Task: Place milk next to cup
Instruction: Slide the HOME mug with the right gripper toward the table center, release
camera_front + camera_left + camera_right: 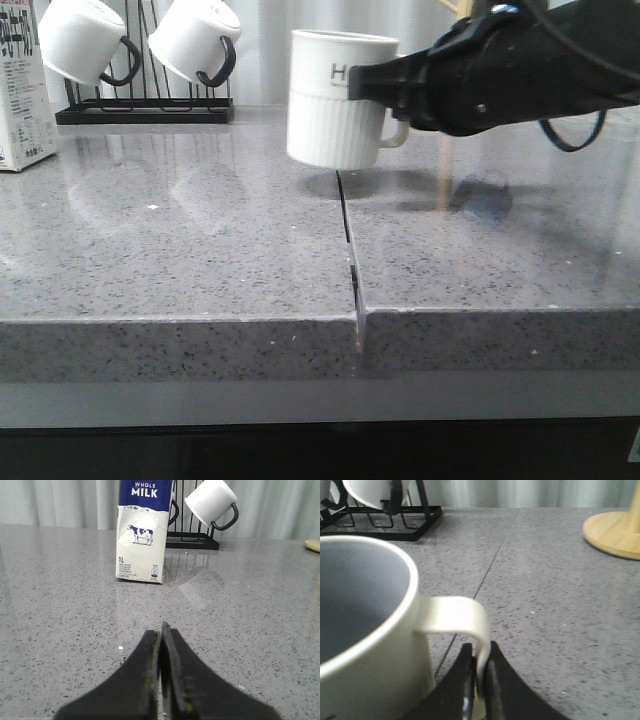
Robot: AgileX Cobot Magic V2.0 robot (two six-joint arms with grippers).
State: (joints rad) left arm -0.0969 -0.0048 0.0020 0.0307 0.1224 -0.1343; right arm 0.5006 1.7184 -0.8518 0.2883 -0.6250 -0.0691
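The cup (337, 98), off-white with vertical ribbing, hangs above the middle of the counter. My right gripper (397, 120) is shut on its white handle (470, 620). In the right wrist view the cup's open mouth (355, 605) fills one side. The milk (22, 85) stands upright at the far left edge of the front view, cut off by the frame. In the left wrist view the milk (142, 530) shows its blue top, "WHOLE MILK" lettering and cow picture, well ahead of my left gripper (162, 635), which is shut and empty. The left arm is out of the front view.
A black rack (145, 105) with two round white mugs with black handles (90, 40) stands at the back left. A seam (350, 250) splits the grey counter. A round wooden base (615, 532) sits at the back right.
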